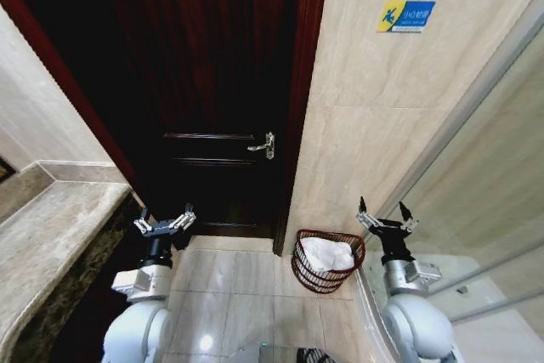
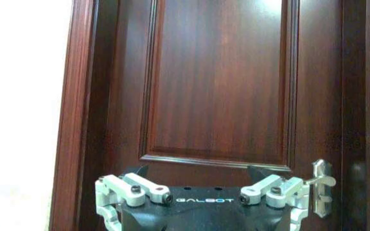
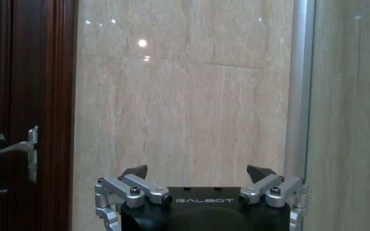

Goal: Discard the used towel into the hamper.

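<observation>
Wicker hamper: dark reddish-brown hamper (image 1: 327, 261) stands on the tile floor (image 1: 238, 282), at the foot of the beige wall (image 1: 374, 116), just right of the door frame's lower end.
Towel: white towel (image 1: 327, 254) lies inside the hamper, bunched, filling most of the opening up to about rim level.
Landmark: all places below are given relative to the hamper.
Left tool: left tool (image 1: 164, 224) hangs well to the left of the hamper, in front of the dark wooden door (image 1: 212, 82); fingers spread wide, nothing between them. In the left wrist view the left tool (image 2: 198, 169) faces the door panel with the door handle (image 2: 321, 192) just beside one finger.
Right tool: right tool (image 1: 384, 213) hangs just right of the hamper and higher than its rim; fingers spread, pinching nothing. In the right wrist view the right tool (image 3: 198, 169) faces the beige wall.
Door handle: silver lever (image 1: 263, 147) above and left of the hamper, on the door's edge.
Edges: stone desk (image 1: 51, 235) far left of the hamper, its front edge running toward the left arm; glass panel (image 1: 501, 210) right of the hamper, behind the right arm.
Open room: bare tile floor between the hamper and the left arm.
Sign: blue and yellow sign (image 1: 405, 16) high on the wall above the hamper.
</observation>
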`<state>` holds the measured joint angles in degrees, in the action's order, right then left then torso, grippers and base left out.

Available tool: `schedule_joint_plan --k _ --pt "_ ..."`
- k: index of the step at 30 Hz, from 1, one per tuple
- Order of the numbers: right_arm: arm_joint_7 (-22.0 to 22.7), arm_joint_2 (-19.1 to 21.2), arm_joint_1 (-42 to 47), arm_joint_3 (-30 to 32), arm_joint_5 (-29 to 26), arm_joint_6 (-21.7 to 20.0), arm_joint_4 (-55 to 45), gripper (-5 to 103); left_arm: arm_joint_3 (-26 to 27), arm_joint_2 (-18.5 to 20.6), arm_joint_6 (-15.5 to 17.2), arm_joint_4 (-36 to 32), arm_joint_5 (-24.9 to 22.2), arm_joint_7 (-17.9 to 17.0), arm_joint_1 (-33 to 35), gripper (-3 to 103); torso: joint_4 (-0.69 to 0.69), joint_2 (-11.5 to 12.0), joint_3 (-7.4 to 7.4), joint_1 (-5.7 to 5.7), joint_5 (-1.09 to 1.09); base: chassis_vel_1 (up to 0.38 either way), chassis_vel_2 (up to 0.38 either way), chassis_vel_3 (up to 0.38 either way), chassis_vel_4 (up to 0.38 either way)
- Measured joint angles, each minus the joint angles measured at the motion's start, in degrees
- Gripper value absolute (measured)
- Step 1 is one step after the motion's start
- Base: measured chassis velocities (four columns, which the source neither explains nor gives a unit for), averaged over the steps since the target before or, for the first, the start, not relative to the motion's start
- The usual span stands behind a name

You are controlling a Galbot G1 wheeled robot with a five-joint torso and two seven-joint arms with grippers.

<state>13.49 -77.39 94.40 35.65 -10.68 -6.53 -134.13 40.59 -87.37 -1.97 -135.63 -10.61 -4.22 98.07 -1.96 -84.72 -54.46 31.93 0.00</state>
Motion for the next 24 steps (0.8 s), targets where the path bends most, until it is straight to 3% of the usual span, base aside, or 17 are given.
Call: schedule_joint_plan --k 8,16,19,21,24 --pt "-0.19 0.06 3.85 1.44 -0.82 0.19 -1.80 100 0.00 -0.35 -0.02 -0.62 0.25 0.02 0.12 100 0.00 0.11 0.04 -0.01 0.00 0.019 -0.020 -0.023 0.023" --pt "-0.23 -0.79 5.44 1.49 -0.29 1.32 -2.04 100 0.31 -0.73 0.55 -1.06 0.42 -0.22 1.01 100 0.01 0.33 0.17 -0.14 -0.01 0.157 -0.142 -0.154 0.157" --pt "-1.16 -1.61 6.40 2.47 -0.13 1.71 -1.16 100 1.32 -0.32 7.22 -3.10 0.96 0.73 3.10 100 0.00 0.43 0.24 -0.21 0.00 0.220 -0.240 -0.236 0.226" --pt "-1.88 -1.86 7.17 3.22 -0.12 2.46 -0.32 100 1.57 0.11 7.65 -3.18 0.86 1.10 3.78 100 -0.01 0.47 0.25 -0.23 0.00 0.247 -0.252 -0.242 0.245" --pt "-3.61 -2.24 9.46 5.24 -0.18 5.07 1.27 100 2.12 0.92 5.63 -2.28 0.62 1.44 4.61 100 0.00 0.52 0.28 -0.25 0.01 0.275 -0.242 -0.276 0.278"
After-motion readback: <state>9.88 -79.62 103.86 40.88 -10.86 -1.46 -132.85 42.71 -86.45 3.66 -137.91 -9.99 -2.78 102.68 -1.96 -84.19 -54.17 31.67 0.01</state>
